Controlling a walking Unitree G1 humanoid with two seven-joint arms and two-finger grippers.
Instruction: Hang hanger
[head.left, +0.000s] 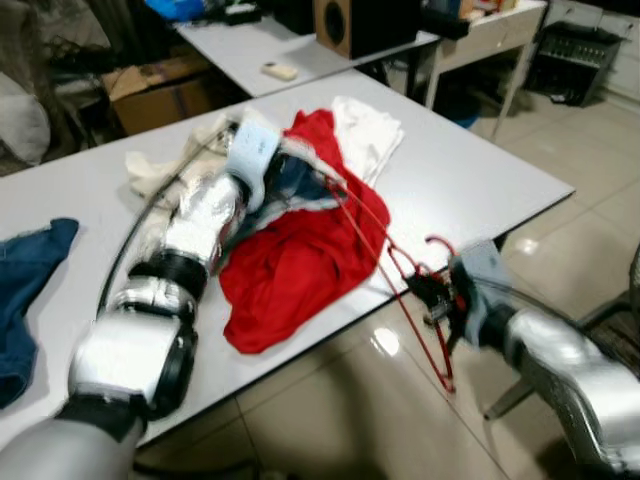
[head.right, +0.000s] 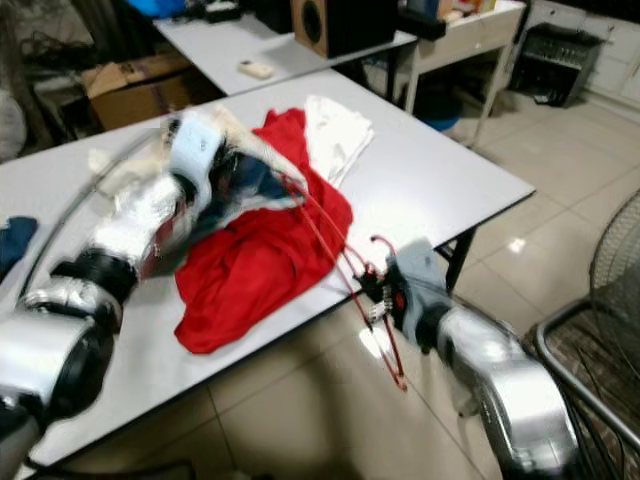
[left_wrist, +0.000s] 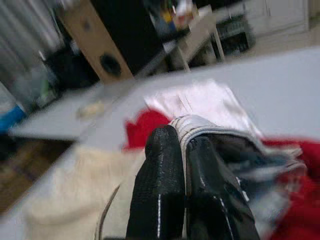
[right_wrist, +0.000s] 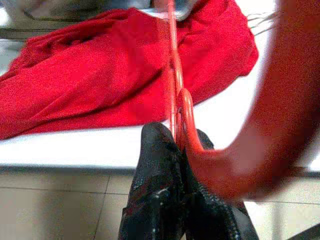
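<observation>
A red wire hanger (head.left: 420, 335) sticks out past the front edge of the grey table (head.left: 470, 170), with one end running into a blue denim garment on top of a red garment (head.left: 300, 260) that lies crumpled on the table. My right gripper (head.left: 440, 295) is off the table edge and shut on the hanger near its hook; the right wrist view shows the red wire (right_wrist: 175, 75) pinched between the fingers (right_wrist: 155, 190). My left gripper (left_wrist: 185, 170) reaches over the table and is shut on the denim garment's pale edge, lifting it slightly.
A white cloth (head.left: 365, 130) and a cream cloth (head.left: 160, 165) lie behind the red garment, and a blue garment (head.left: 25, 280) lies at the table's left. Behind stand a second table with a speaker (head.left: 340, 25) and a cardboard box (head.left: 150, 90). A wire fan guard (head.right: 600, 330) stands on the tiled floor to the right.
</observation>
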